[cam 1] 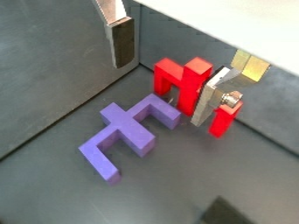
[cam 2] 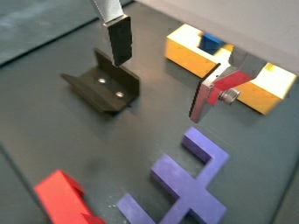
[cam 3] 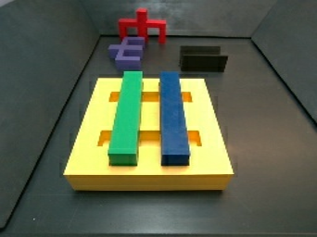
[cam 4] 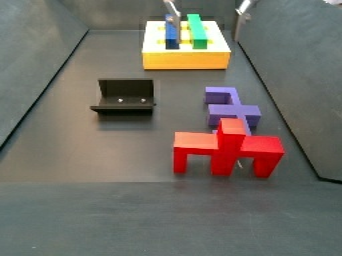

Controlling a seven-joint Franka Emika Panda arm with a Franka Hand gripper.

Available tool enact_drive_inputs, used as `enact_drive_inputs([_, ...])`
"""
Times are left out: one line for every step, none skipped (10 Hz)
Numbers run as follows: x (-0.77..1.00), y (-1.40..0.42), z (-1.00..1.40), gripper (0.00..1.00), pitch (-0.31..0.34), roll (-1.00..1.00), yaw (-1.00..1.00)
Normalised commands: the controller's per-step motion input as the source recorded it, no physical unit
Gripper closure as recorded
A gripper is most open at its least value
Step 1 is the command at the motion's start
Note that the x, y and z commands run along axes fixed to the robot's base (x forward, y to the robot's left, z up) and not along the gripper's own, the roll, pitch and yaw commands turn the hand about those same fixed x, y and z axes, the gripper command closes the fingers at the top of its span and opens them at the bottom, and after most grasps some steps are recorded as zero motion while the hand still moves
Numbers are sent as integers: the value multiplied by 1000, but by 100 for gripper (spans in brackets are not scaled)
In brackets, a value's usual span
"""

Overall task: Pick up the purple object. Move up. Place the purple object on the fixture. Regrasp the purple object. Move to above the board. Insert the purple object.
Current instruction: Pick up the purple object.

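The purple object (cam 3: 128, 52) lies flat on the dark floor beyond the board, also seen in a side view (cam 4: 230, 104) and in both wrist views (cam 1: 126, 133) (cam 2: 187, 179). The fixture (cam 3: 205, 59) (cam 4: 124, 97) (cam 2: 103, 87) stands apart from it. The yellow board (cam 3: 148, 172) (cam 4: 187, 60) carries a green bar (cam 3: 126, 116) and a blue bar (cam 3: 175, 116). My gripper (cam 1: 163, 92) (cam 2: 159, 87) hangs high above the floor between the fixture and the purple object, open wide and empty. Only its fingertips (cam 4: 171, 10) show in a side view.
A red piece (cam 4: 227, 150) (cam 3: 143, 26) (cam 1: 181, 79) stands upright right beside the purple object. Grey walls enclose the floor on all sides.
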Motion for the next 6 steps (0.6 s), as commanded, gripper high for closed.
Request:
enact_drive_inputs([-320,-134,-260,0,0,-163,-629])
enact_drive_inputs([-317,-54,-329,0,0,-197,-669])
enact_drive_inputs([-251,0,-394,0,-10,-199,-800])
enact_drive_inputs([-266,0,-400,0,-29,-167,-811])
enact_drive_inputs([-251,0,-340,0,-37,-103,-854])
enact_drive_inputs([-334,0,-271,0,-63,-89,-806])
